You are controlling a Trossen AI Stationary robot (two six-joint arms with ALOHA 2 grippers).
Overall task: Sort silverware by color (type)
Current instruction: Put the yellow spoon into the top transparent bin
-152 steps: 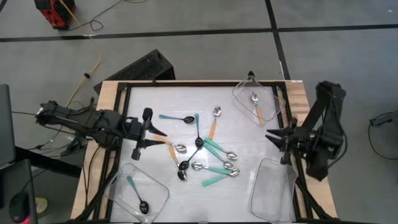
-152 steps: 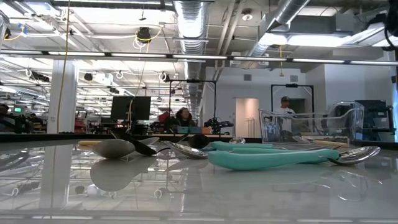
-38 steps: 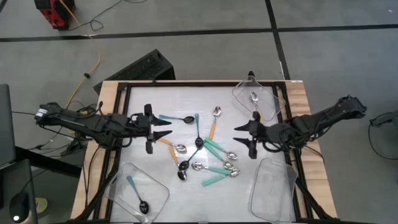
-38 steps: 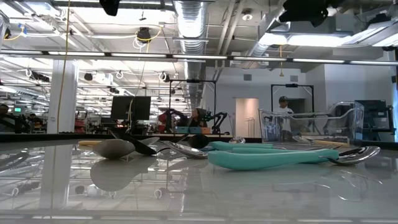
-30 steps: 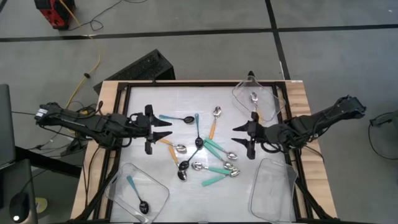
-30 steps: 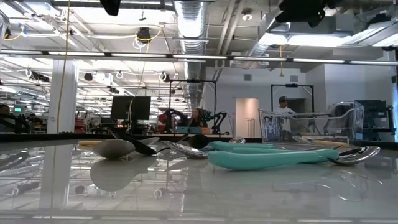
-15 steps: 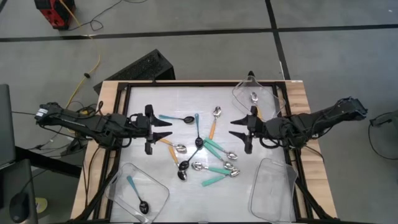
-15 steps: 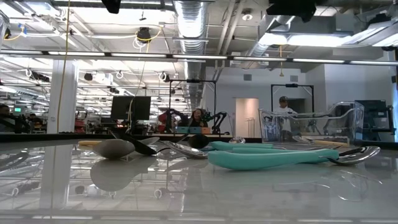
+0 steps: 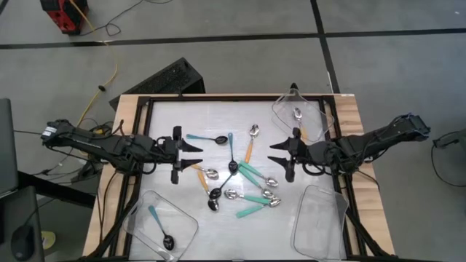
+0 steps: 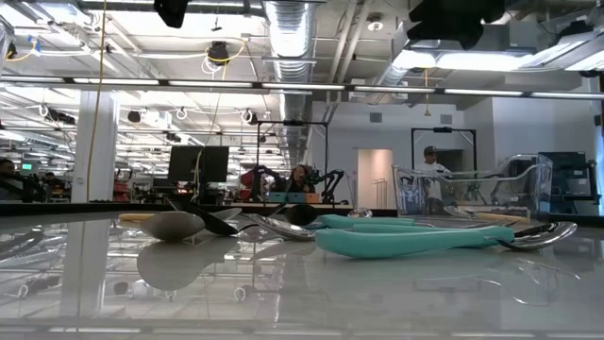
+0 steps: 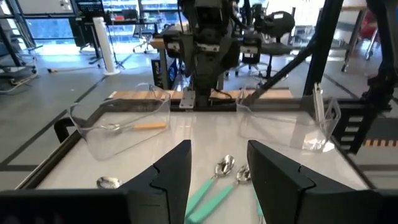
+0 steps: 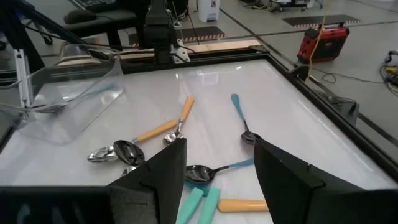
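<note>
Several spoons lie loosely piled mid-table (image 9: 240,182): teal-handled (image 9: 252,173), orange-handled (image 9: 199,172) and blue-handled (image 9: 206,137). They rest flat on the white top, some crossing one another. My left gripper (image 9: 195,157) is open, above the table just left of the pile, beside the orange spoon. My right gripper (image 9: 274,155) is open, just right of the pile. In the left wrist view the open left gripper (image 11: 219,171) frames teal spoons (image 11: 214,193). In the right wrist view the open right gripper (image 12: 219,168) has orange spoons (image 12: 155,130) and a blue spoon (image 12: 239,115) beyond it.
Three clear trays stand on the table. The far-right one (image 9: 320,109) holds an orange spoon (image 9: 300,125). The near-left one (image 9: 138,218) holds a blue spoon (image 9: 160,225). The near-right one (image 9: 317,222) shows nothing inside. A black frame (image 9: 218,99) rims the white top.
My right gripper has moved toward the table's left edge, closing on the spoon pile, and has stayed open. The spoons and trays have kept still.
</note>
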